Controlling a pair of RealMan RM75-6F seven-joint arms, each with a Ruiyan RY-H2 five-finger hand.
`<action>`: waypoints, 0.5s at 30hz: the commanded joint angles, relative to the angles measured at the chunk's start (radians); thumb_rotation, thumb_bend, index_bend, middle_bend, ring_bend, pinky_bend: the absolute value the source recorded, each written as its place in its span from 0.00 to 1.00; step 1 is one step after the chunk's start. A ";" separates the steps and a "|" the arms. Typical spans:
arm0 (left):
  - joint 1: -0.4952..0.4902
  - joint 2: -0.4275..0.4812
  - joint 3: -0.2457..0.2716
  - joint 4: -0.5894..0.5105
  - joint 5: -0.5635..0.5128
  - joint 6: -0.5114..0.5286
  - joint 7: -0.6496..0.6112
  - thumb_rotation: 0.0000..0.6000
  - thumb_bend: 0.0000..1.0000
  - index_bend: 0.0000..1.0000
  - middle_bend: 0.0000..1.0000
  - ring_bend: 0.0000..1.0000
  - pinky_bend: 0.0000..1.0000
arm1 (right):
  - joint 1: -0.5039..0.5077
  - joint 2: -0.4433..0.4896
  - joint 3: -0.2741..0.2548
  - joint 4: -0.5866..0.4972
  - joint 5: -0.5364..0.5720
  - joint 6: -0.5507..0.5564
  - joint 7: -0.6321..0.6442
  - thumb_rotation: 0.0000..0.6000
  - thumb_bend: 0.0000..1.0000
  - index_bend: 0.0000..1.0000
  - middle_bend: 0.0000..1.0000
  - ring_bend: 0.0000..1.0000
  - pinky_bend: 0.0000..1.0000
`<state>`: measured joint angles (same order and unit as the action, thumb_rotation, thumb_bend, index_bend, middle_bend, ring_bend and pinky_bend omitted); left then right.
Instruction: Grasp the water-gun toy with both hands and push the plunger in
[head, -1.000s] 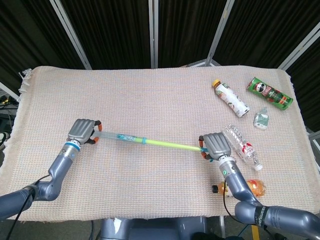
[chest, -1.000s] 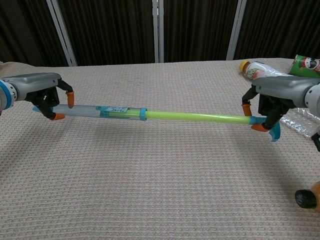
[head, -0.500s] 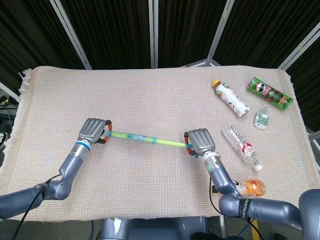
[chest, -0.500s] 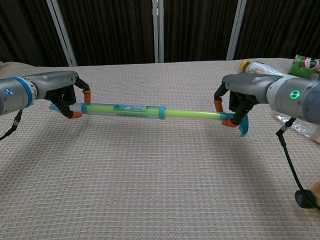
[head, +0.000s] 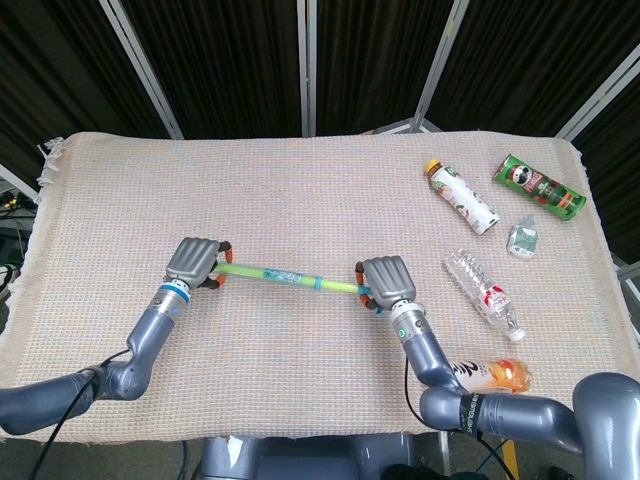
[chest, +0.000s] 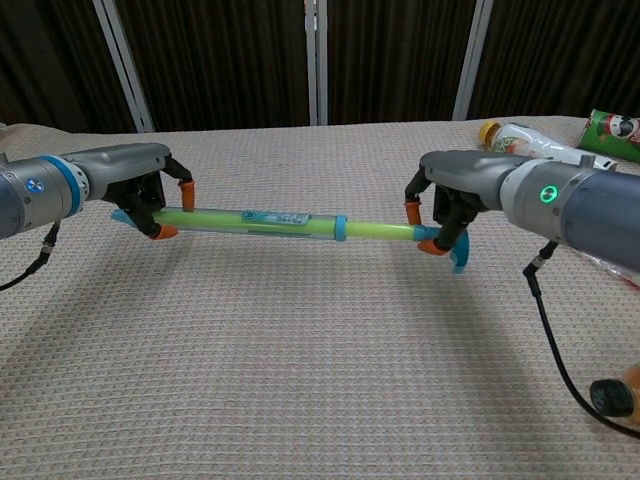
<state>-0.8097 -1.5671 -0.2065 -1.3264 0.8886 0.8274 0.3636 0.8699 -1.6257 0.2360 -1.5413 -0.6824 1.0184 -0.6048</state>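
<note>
The water-gun toy (head: 282, 274) (chest: 262, 221) is a clear tube with a blue collar and a lime-green plunger rod, held level above the beige cloth. My left hand (head: 197, 263) (chest: 150, 192) grips the tube's left end. Over at the rod's blue handle end, my right hand (head: 383, 284) (chest: 447, 205) holds the plunger. Only a short stretch of green rod (chest: 377, 231) shows between the collar and my right hand; green fills most of the tube.
Right of the toy lie a clear water bottle (head: 484, 291), an orange-capped bottle (head: 460, 196), a green can (head: 538, 186), a small packet (head: 521, 238) and an orange drink bottle (head: 493, 375) near the front edge. Beige cloth covers the table (head: 300, 180).
My hands have come closer together: the right hand moved left, pushing the green rod further into the tube, and the left hand shifted slightly right. The exposed rod is much shorter.
</note>
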 joint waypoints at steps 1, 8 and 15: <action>-0.001 -0.002 0.000 -0.001 -0.001 0.001 -0.003 1.00 0.46 0.78 0.92 0.78 0.93 | 0.003 -0.004 0.001 0.005 0.000 0.002 0.000 1.00 0.48 0.66 1.00 1.00 1.00; 0.007 0.016 0.010 -0.002 -0.002 -0.018 -0.038 1.00 0.45 0.20 0.92 0.78 0.93 | -0.013 0.023 -0.013 -0.004 -0.021 0.014 0.012 1.00 0.10 0.21 1.00 1.00 1.00; 0.046 0.067 0.022 -0.031 0.037 0.030 -0.076 1.00 0.45 0.00 0.92 0.78 0.93 | -0.062 0.109 -0.047 -0.072 -0.118 0.056 0.046 1.00 0.00 0.00 1.00 1.00 1.00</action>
<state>-0.7764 -1.5144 -0.1892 -1.3478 0.9101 0.8401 0.2971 0.8274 -1.5446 0.2028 -1.5891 -0.7722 1.0581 -0.5729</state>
